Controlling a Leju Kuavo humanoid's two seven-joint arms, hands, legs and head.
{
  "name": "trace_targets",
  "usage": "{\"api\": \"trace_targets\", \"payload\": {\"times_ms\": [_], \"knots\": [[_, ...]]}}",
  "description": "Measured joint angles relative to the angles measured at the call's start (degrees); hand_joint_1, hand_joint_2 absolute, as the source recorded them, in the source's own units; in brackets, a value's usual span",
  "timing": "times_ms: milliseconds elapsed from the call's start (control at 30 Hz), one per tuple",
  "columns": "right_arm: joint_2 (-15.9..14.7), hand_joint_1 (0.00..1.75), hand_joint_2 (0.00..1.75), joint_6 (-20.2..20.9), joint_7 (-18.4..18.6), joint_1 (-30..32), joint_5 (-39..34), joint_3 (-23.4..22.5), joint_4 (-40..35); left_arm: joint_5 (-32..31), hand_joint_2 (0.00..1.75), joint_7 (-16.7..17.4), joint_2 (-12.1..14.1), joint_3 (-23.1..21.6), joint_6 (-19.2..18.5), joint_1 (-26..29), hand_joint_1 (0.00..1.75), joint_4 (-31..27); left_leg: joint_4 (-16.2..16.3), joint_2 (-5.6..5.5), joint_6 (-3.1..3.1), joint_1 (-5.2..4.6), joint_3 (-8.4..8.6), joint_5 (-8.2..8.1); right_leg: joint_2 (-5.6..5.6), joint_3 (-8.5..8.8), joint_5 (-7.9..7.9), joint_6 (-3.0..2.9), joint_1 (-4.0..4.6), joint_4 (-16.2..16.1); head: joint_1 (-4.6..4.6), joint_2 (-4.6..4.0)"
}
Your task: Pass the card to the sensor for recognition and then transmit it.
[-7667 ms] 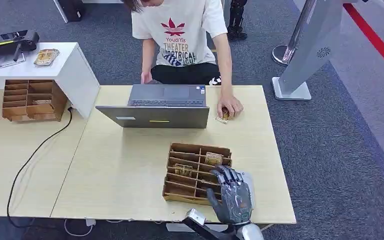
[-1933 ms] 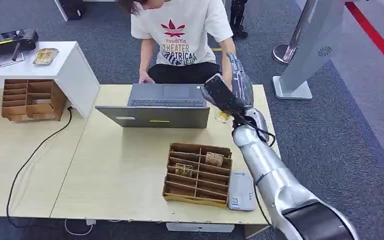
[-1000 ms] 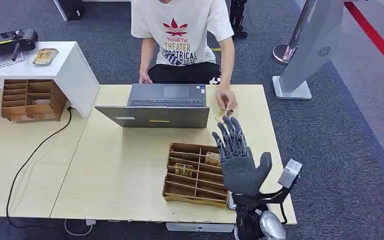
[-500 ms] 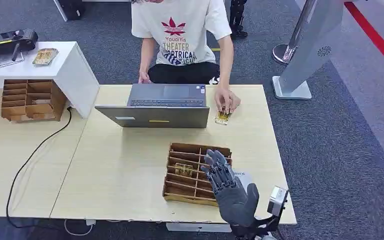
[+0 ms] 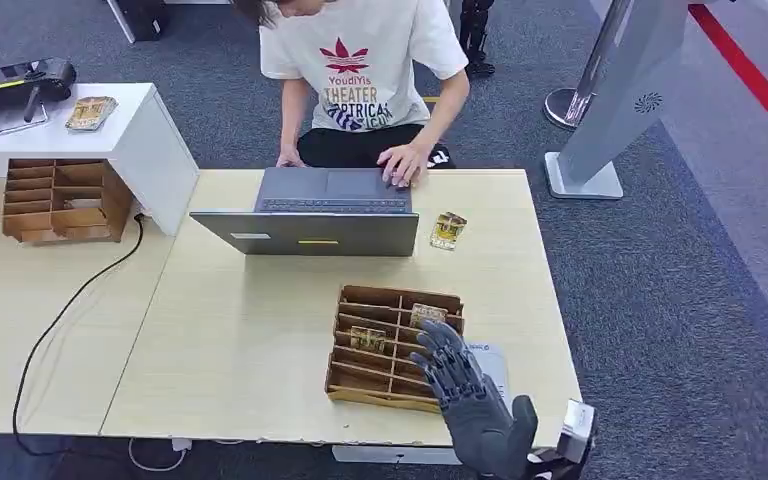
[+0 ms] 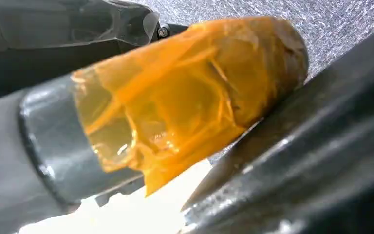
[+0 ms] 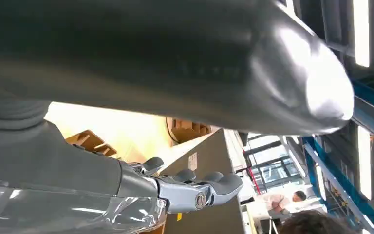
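My right hand (image 5: pixel 472 405) hovers over the table's near edge with its fingers spread and nothing in it. It covers the near right corner of the wooden divider box (image 5: pixel 372 397) and part of the grey card sensor (image 5: pixel 492 357) beside the box. Two cards stand in the box, one at the far right (image 5: pixel 427 314) and one in the middle (image 5: pixel 367 339). Another card (image 5: pixel 447 229) lies on the table right of the laptop. In the right wrist view the right hand's fingers (image 7: pixel 195 187) are stretched out. The left wrist view shows my left hand (image 6: pixel 126 112) close up, wrapped in orange tape; its pose is unclear.
A person (image 5: pixel 360 70) sits at the far side with one hand on the laptop (image 5: pixel 310 215). On the left stand a white box-shaped stand (image 5: pixel 150 140), a second divider box (image 5: pixel 55 200) and a black cable (image 5: pixel 70 310). The table (image 5: pixel 240 330) ends just right of the sensor.
My right hand has risen but stayed over the table's near edge, still spread. The person left the card beside the laptop and moved that hand to the keyboard.
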Motion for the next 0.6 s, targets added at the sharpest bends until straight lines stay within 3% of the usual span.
{"api": "trace_targets", "payload": {"times_ms": [600], "knots": [[-0.3,0.0,0.0,1.6,0.0,-0.9,0.1,1.7,-0.5,1.0,0.0,0.2,-0.1,0.2,0.8,0.1,0.0,0.0,0.0,0.0,0.0,0.0,-0.01,0.0,-0.01,0.01,0.0,0.0,0.0,0.0,0.0,0.0]]}}
